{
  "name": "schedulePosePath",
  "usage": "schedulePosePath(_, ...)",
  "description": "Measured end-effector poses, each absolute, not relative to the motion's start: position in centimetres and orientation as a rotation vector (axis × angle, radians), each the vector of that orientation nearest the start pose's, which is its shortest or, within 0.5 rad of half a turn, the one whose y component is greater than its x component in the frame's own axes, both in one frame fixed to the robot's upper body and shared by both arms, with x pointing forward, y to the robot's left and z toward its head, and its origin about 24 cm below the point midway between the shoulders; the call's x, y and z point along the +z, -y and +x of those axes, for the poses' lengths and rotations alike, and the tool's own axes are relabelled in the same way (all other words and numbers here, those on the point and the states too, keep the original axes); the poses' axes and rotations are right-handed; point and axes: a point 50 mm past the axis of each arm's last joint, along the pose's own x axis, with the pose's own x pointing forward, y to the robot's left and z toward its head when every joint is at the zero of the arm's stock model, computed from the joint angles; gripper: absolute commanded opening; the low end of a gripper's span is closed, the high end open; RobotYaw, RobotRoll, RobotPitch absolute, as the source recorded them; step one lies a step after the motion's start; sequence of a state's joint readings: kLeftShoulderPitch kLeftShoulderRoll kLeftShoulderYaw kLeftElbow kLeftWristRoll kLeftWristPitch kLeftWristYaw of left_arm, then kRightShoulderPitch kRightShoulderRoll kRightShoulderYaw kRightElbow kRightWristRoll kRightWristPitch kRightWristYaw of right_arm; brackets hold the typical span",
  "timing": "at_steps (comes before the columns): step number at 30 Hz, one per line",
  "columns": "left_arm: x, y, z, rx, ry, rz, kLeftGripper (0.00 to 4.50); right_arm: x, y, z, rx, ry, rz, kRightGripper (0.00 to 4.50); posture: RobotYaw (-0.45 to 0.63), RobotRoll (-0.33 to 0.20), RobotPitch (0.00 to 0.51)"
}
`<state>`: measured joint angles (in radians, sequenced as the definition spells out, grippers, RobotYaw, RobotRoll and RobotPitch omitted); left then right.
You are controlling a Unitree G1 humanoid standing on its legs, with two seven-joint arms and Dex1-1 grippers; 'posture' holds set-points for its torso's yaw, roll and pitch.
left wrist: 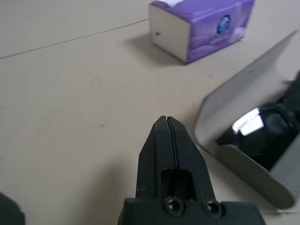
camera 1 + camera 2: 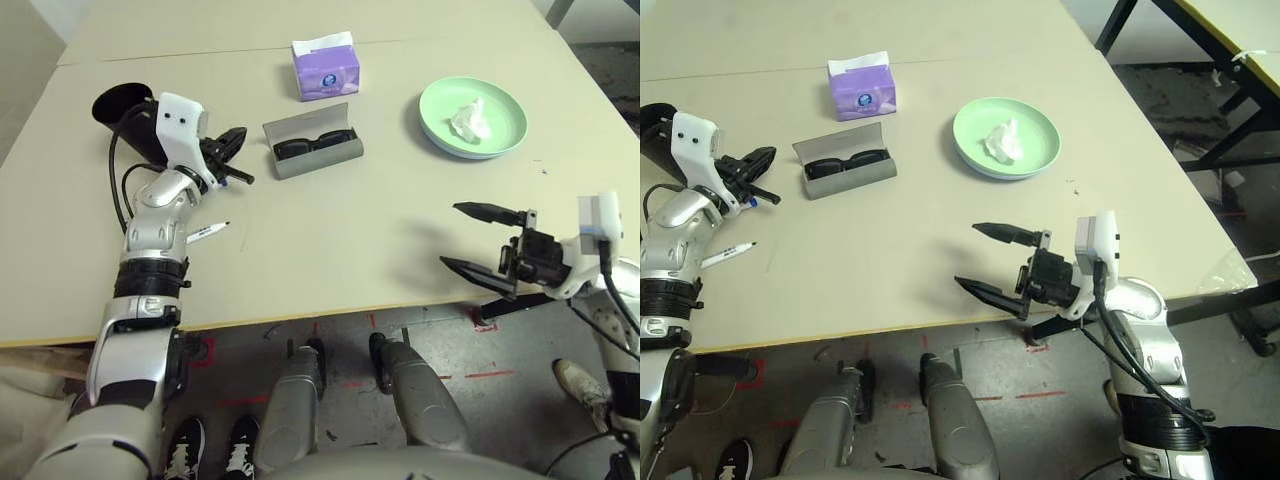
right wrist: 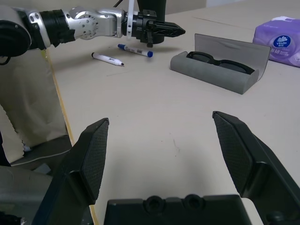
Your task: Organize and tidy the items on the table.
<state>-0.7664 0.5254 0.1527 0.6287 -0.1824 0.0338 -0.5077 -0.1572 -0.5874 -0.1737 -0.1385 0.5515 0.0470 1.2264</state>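
1. The pale beige matte tabletop [image 2: 330, 250] carries every item listed below.
2. The left gripper [image 2: 236, 136] has its two black fingers pressed together, holding nothing, above the tabletop's left part just beside the open grey glasses case [image 2: 313, 152].
3. The black sunglasses [image 2: 312, 144] lie inside that case.
4. The purple tissue box [image 2: 325, 68] stands near the far edge, behind the case.
5. The green round plate [image 2: 505, 135], toward the right edge, holds the crumpled white tissue [image 2: 469, 121].
6. The blue-capped white marker [image 3: 135, 50] and black-capped white marker [image 3: 107, 58] lie near the left edge, below the left gripper.
7. The black cup [image 2: 120, 110] is behind the left wrist.
8. The right gripper [image 2: 478, 238] hangs at the near edge, fingers wide apart, empty.
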Motion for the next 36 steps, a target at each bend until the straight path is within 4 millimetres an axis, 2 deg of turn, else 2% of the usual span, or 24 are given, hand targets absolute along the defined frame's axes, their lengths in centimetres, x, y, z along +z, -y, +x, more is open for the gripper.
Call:
schedulePosePath(10, 18.9, -24.4, 39.5, -0.276, 0.128, 0.209, 0.03, 15.5, 21.4, 24.1, 1.171, 0.257, -0.239, 4.50, -0.31, 0.000, 0.270)
schedulePosePath(14, 18.6, -24.3, 39.8, -0.285, 0.119, 0.216, 0.03, 15.7, 21.3, 24.0, 1.165, 0.261, -0.247, 4.50, -0.32, 0.000, 0.265)
schedulePosePath(18, 17.9, -24.0, 39.7, -0.326, 0.097, 0.210, 0.03, 15.9, 21.1, 23.8, 1.161, 0.271, -0.253, 4.50, -0.32, 0.000, 0.265)
schedulePosePath(36, 16.9, -22.8, 38.5, -0.571, 0.076, 0.287, 0.03, 16.2, 21.2, 24.0, 1.130, 0.280, -0.249, 4.50, -0.32, 0.000, 0.269)
